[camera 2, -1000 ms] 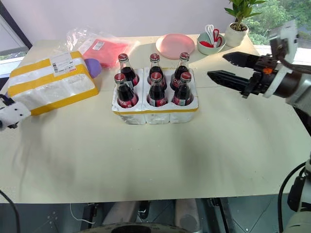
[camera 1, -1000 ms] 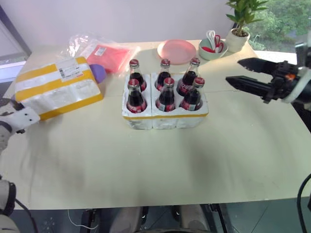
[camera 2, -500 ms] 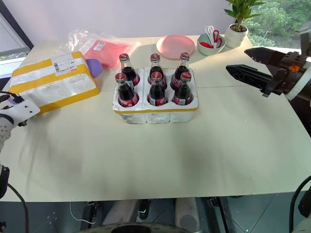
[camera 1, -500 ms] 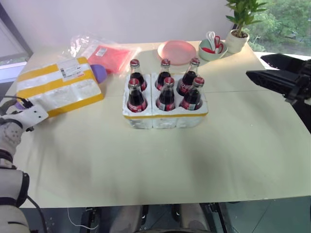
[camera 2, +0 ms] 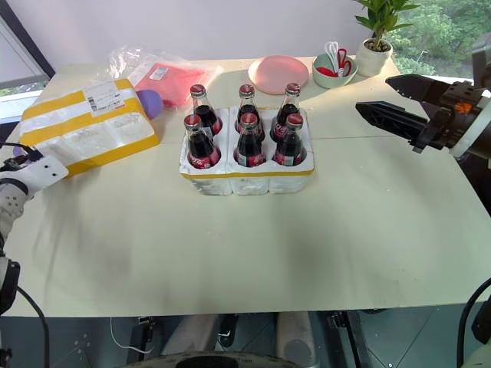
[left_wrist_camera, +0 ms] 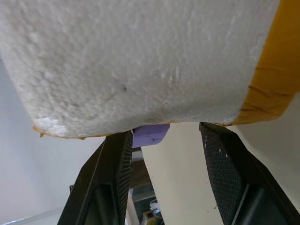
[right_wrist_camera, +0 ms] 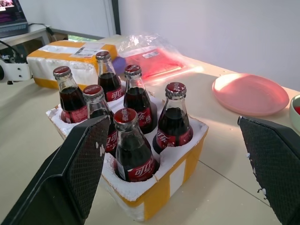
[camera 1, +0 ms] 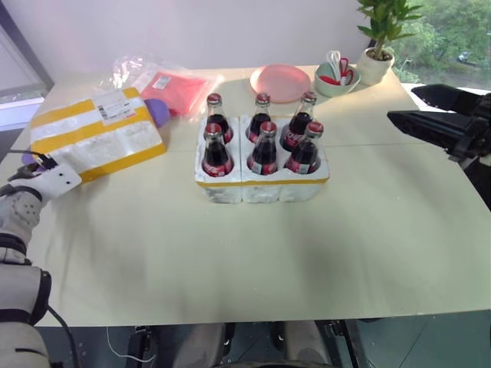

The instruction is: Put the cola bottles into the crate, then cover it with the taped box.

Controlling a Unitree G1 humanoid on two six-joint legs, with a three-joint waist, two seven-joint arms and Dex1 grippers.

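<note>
Six bottles (camera 1: 263, 144) fill the crate (camera 1: 261, 185); left pincer (left_wrist_camera: 164, 154) apart at the box (camera 1: 96, 135), nine o'clock; right pincer (camera 2: 393, 101) apart.

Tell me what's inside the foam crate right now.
The crate holds six cola bottles, two rows of three, upright, red caps on. Their bases sit down in the foam, so the wells and bottle bottoms are hidden.

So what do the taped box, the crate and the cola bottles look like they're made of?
Taped box: white foam, likely styrofoam, with a pebbly matte face in the left wrist view, under glossy yellow tape bands.
Crate: the same grainy white foam, with one yellow tape band.
Cola bottles: apparently clear glass, shiny with highlights, and red caps that look like metal.
</note>
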